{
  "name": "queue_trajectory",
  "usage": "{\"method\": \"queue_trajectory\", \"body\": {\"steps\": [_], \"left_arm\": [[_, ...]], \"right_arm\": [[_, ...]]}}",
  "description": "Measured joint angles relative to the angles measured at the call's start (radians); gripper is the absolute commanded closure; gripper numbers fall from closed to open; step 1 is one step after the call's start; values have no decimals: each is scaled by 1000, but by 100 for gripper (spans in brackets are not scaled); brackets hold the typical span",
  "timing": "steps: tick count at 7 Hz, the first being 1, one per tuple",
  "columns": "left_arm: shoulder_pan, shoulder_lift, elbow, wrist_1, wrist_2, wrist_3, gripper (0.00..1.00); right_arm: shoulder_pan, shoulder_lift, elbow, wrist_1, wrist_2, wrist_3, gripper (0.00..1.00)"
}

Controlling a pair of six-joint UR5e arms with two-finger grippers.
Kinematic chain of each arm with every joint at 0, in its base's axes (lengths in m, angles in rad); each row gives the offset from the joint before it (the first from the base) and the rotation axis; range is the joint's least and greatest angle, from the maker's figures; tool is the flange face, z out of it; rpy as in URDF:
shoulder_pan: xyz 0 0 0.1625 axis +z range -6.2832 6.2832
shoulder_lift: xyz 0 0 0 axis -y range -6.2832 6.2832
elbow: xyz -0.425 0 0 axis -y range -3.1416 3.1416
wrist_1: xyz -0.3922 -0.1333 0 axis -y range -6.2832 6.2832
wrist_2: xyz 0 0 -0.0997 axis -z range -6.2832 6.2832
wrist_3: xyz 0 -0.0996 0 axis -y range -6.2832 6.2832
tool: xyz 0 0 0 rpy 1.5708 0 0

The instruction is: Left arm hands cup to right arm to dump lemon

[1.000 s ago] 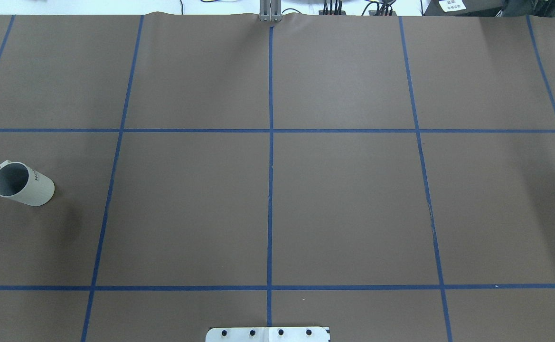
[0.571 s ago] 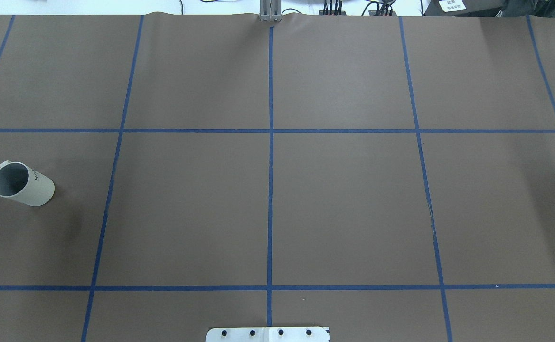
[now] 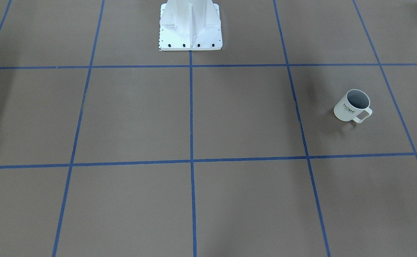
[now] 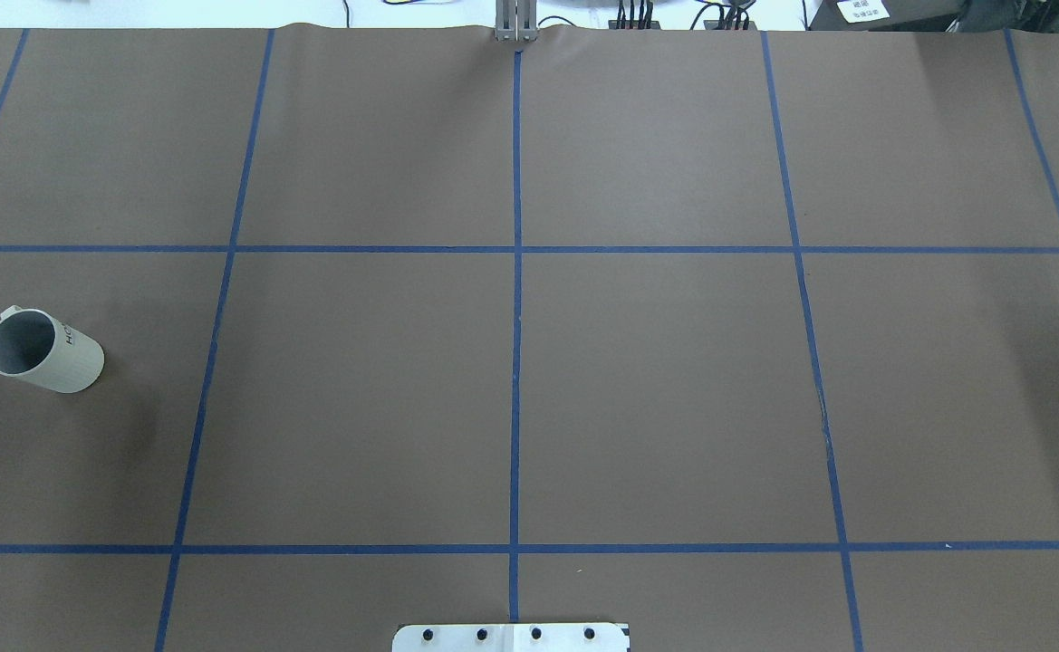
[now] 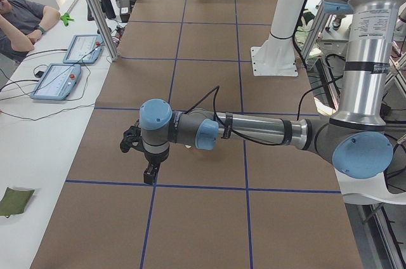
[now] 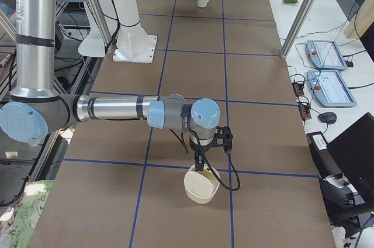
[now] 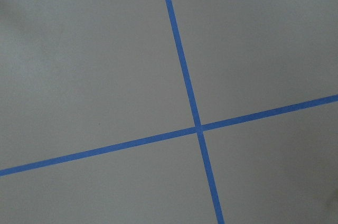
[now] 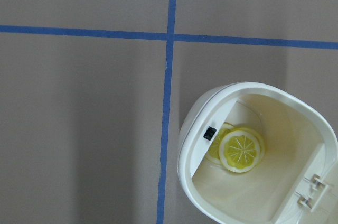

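The cream-white cup (image 4: 44, 351) with "HOME" on its side stands upright at the table's left, and it also shows in the front view (image 3: 352, 106). Its grey inside shows no lemon. My left gripper (image 5: 150, 174) hangs over a tape crossing a short way from the cup, whose body is hidden behind the forearm there. I cannot tell if it is open. My right gripper (image 6: 200, 165) hangs just above a cream container (image 6: 201, 186); I cannot tell its state either. A yellow lemon slice (image 8: 242, 150) lies inside that container (image 8: 248, 86).
The white robot base (image 3: 190, 32) stands at the middle of the near edge. An operator (image 5: 19, 21) and control tablets (image 5: 63, 78) are beside the far edge, with metal posts (image 5: 95, 15) there. Blue tape lines grid the brown table.
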Motion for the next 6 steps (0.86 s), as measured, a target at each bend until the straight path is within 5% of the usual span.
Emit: {"method": "queue_trajectory", "body": {"steps": [6], "left_arm": [[10,23,4,2,-1,-1,0]], "right_arm": [[-8,4,3,2,8,3,0]]}}
